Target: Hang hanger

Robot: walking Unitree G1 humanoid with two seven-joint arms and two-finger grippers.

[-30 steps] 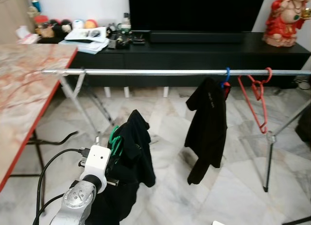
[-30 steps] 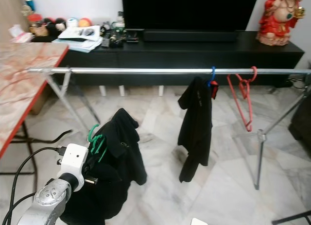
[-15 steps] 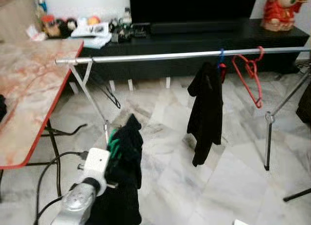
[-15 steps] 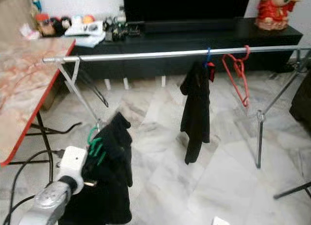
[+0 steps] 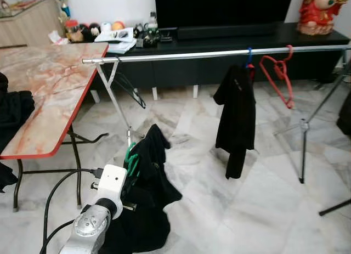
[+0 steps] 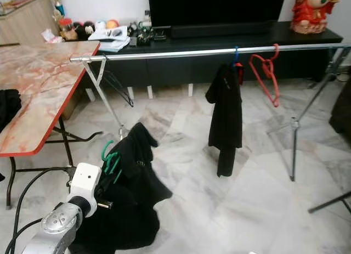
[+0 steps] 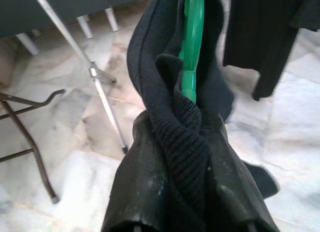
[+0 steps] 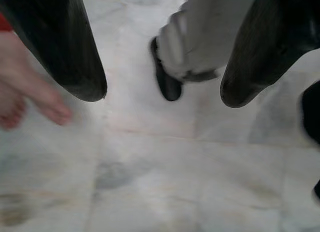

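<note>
Left tool [image 7: 182,137] grips green hanger [image 7: 192,36] carrying black garment [image 5: 148,193], below rail [image 5: 219,54]. Right tool [image 8: 162,91] open.

- We see a marble-patterned surface [image 5: 46,84] with a red edge, standing left of the black TV cabinet [image 5: 230,51].
- We see dark clothing [image 5: 13,108] lying on the surface's near edge.
- On the cabinet's left end we see papers [image 5: 118,37] and small round objects [image 5: 93,29]; on its right end, a red figurine [image 5: 318,12].
- A dark screen [image 5: 225,7] rises above the cabinet.
- In front of the cabinet, white marble floor [image 5: 219,199].
- In the right wrist view we see a bare foot [image 8: 30,96] and a dark shoe [image 8: 165,79] on the floor.
</note>
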